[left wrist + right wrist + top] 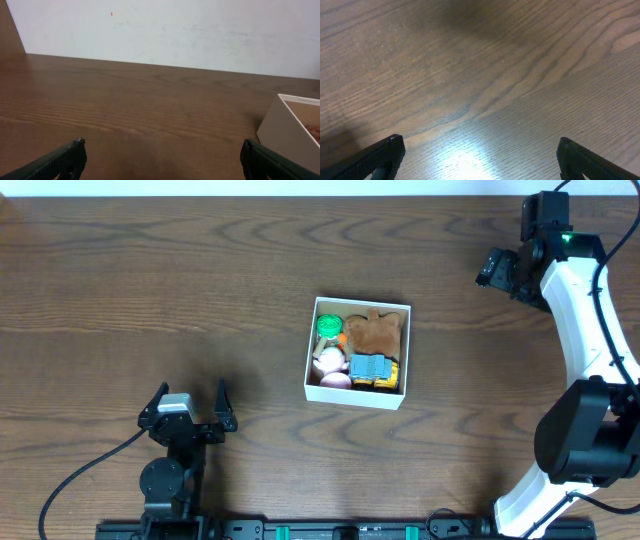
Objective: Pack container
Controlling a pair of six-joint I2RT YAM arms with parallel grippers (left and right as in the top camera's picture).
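Container point(356, 396) at table point(150, 280) centre, full of toys point(372, 332). Left gripper point(192, 388) at 8 o'clock, right gripper point(480, 150) at 2 o'clock, both spread wide and empty. No loose toys visible, so packing looks finished. Next move probably needs only parked arms.
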